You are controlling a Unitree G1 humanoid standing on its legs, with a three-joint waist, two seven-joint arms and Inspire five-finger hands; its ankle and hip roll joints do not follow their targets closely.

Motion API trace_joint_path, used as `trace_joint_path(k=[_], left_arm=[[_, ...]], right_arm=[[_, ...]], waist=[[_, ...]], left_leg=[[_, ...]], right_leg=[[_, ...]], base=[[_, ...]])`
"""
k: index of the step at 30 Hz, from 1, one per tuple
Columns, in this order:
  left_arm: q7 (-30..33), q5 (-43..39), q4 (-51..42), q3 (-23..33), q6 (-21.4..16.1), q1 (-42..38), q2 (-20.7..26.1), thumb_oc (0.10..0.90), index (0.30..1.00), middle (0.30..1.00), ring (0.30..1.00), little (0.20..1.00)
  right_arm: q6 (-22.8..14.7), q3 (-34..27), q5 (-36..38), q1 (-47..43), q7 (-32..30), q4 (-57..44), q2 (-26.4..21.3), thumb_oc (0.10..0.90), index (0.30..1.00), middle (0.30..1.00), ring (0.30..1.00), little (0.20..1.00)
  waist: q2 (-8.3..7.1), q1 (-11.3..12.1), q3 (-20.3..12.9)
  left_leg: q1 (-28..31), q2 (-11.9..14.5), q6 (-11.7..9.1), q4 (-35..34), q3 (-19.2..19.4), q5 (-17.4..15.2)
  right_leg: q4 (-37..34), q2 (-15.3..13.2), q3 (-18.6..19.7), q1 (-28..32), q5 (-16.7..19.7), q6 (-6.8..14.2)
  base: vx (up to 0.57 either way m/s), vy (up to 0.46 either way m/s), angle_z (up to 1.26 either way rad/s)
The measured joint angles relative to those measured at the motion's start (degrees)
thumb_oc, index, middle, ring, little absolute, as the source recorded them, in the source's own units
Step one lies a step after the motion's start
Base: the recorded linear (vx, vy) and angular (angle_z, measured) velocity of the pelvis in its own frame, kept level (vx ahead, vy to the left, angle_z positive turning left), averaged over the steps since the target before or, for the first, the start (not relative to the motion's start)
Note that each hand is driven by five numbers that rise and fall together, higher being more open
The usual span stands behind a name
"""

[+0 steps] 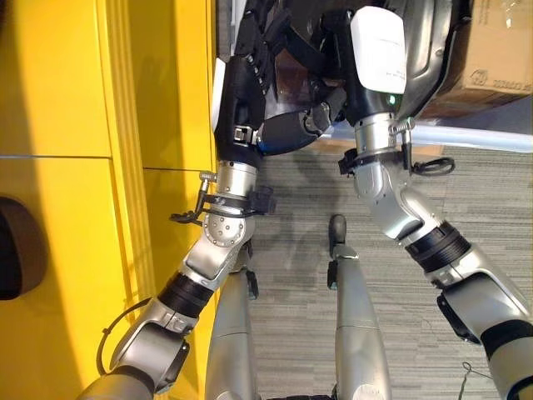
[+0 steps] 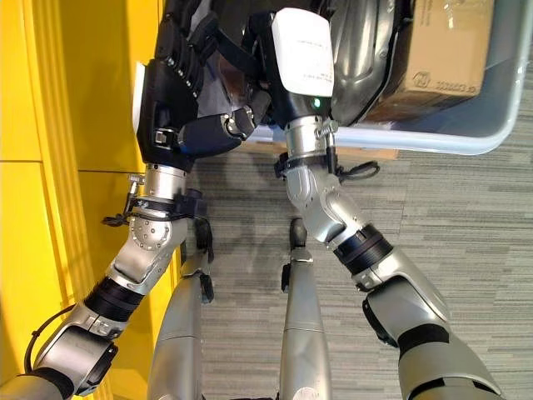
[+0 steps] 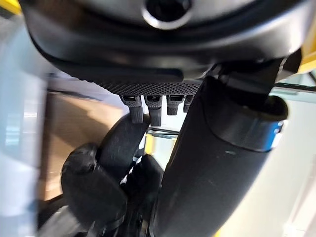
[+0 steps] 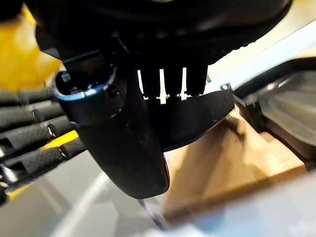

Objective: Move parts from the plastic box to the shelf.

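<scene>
A large dark, glossy curved part (image 2: 366,50) lies in the pale plastic box (image 2: 466,140). My right hand (image 2: 301,54), with its white cover, is curled beside the part; in the right wrist view the thumb (image 4: 123,143) and fingers (image 4: 168,81) are closed on themselves, with the black part (image 4: 202,116) off to the right. My left hand (image 2: 166,92) is close beside it on the left. In the left wrist view its fingers (image 3: 148,111) and thumb (image 3: 222,168) are spread open.
A yellow shelf (image 1: 75,167) stands along the left side, close to my left arm. A brown cardboard box (image 1: 500,58) sits in the plastic box at the upper right. Grey carpet (image 1: 466,217) lies below.
</scene>
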Motion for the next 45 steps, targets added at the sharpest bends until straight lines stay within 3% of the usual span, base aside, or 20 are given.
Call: trace_joint_path(k=[9,18,24,29,33,35,37,39,40,41,42,43,45], left_arm=[[0.0,-0.57,-1.35,2.82,0.7,1.38,-1.3,0.9,1.0,1.0,1.0,1.0],[-0.01,-2.68,-1.45,4.06,3.27,1.19,-2.3,0.9,1.0,1.0,1.0,1.0],[-0.47,-4.15,-4.31,4.55,5.86,1.29,-2.39,0.9,1.0,1.0,1.0,1.0],[-3.56,-7.04,-7.22,4.98,11.97,1.69,-3.52,0.9,1.0,1.0,1.0,1.0],[-5.44,-8.82,-7.08,3.96,15.18,2.14,-5.79,0.9,1.0,1.0,1.0,1.0],[-9.29,-9.04,-7.78,2.24,15.28,4.71,-5.44,0.9,1.0,1.0,1.0,1.0],[-18.25,-12.06,-9.56,-0.26,13.13,14.9,0.23,0.9,1.0,1.0,1.0,1.0],[-23.96,-15.58,-9.52,-0.31,12.0,26.08,5.3,0.9,1.0,1.0,1.0,1.0],[-27.84,-17.17,-8.85,0.27,11.37,31.43,7.21,0.9,1.0,1.0,1.0,1.0],[-29.38,-17.92,-8.57,0.35,11.31,33.38,7.63,0.9,1.0,1.0,1.0,1.0],[-32.24,-18.64,-8.11,0.52,11.28,36.39,9.51,0.9,1.0,1.0,1.0,1.0],[-36.24,-18.64,-8.0,0.39,11.17,38.02,11.37,0.9,1.0,1.0,1.0,1.0],[-40.57,-18.61,-7.76,-0.28,9.67,37.28,11.01,0.9,1.0,1.0,1.0,1.0]], right_arm=[[-3.08,-2.2,-0.04,4.95,0.0,-3.52,0.02,0.4,0.3,0.3,0.3,0.3],[-3.01,-2.54,0.06,5.99,3.01,-5.52,0.0,0.4,0.3,0.3,0.3,0.3],[-3.01,-3.56,5.92,8.56,2.26,-9.71,0.2,0.4,0.3,0.3,0.3,0.3],[-6.49,-7.18,7.72,11.03,-1.0,-15.35,0.36,0.4,0.3,0.3,0.3,0.3],[-6.29,-8.46,7.72,11.2,-0.94,-16.01,-0.94,0.4,0.3,0.3,0.3,0.3],[-5.59,-8.36,7.74,11.52,-0.96,-16.02,-3.69,0.4,0.3,0.3,0.3,0.3],[-5.56,-8.46,7.97,14.1,-1.15,-16.27,-7.87,0.4,0.3,0.3,0.3,0.3],[-5.65,-9.85,9.05,15.66,-1.23,-16.72,-9.32,0.4,0.3,0.3,0.3,0.3],[-5.71,-11.37,9.04,16.43,-1.57,-16.94,-9.73,0.4,0.3,0.3,0.3,0.3],[-5.71,-12.12,9.04,16.81,-1.97,-16.95,-9.97,0.4,0.3,0.3,0.3,0.3],[-5.64,-13.83,9.04,17.31,-2.53,-16.94,-10.24,0.4,0.3,0.3,0.3,0.3],[-5.09,-16.2,9.04,17.33,-3.11,-16.89,-10.85,0.4,0.3,0.3,0.3,0.3],[-4.91,-18.31,9.03,17.32,-3.47,-16.9,-11.27,0.4,0.3,0.3,0.3,0.3]], waist=[[-0.1,-3.45,0.13],[-0.11,-3.78,0.49],[-0.07,-4.51,0.48],[0.36,-5.57,0.39],[1.03,-6.39,0.4],[2.97,-5.79,0.38],[4.57,-4.41,0.25],[5.94,-2.54,0.16],[6.66,-1.41,0.2],[6.8,-1.44,0.1],[7.04,-0.46,0.07],[7.27,0.2,-0.04],[7.47,0.15,-0.24]], left_leg=[[10.42,0.56,0.33,-4.34,3.0,-0.08],[18.88,1.15,0.09,-6.42,4.36,-0.27],[25.03,1.94,0.44,-7.17,4.56,-1.22],[29.23,2.98,0.79,-9.63,6.6,-1.03],[30.97,3.12,0.24,-9.42,6.16,-0.71],[31.16,3.78,-0.43,-9.43,4.82,-0.23],[33.44,4.61,-0.46,-10.31,3.8,0.16],[35.44,4.97,1.66,-12.54,3.27,0.26],[36.03,5.04,4.67,-14.49,3.45,0.12],[36.52,5.46,5.74,-14.95,4.57,-1.0],[36.96,6.46,8.07,-16.33,7.97,-3.79],[36.39,8.27,7.07,-15.66,11.43,-5.78],[36.5,10.39,4.74,-11.48,13.31,-5.31]], right_leg=[[-6.43,0.23,1.56,9.86,2.09,1.02],[-8.94,0.69,1.98,17.98,2.11,0.96],[-10.58,1.31,2.14,24.35,2.07,0.81],[-10.7,2.05,2.6,27.01,1.57,0.06],[-8.82,2.17,2.0,28.33,0.17,-0.26],[-7.56,2.44,0.12,28.93,-0.95,-1.05],[-5.65,2.39,-1.8,30.53,-2.71,-2.26],[-3.41,2.58,-3.14,31.31,-4.54,-3.41],[-2.08,2.76,-3.98,31.36,-5.54,-4.17],[-2.2,2.23,-4.0,31.35,-5.93,-4.78],[-1.85,1.33,-5.95,31.64,-5.88,-5.55],[-1.88,-0.69,-10.24,32.05,-6.69,-7.2],[-2.34,-2.49,-14.21,33.14,-6.97,-8.13]], base=[[0.06,0.045,-0.13],[0.05,0.008,-0.06],[0.07,-0.016,-0.04],[0.07,-0.075,-0.08],[0.02,-0.205,0.07],[0.06,-0.188,0.3],[0.05,-0.069,0.33],[0.04,-0.069,0.3],[0.0,-0.076,0.32],[-0.02,-0.095,0.62],[-0.03,-0.085,1.12],[-0.09,-0.165,1.44],[-0.15,-0.177,1.5]])
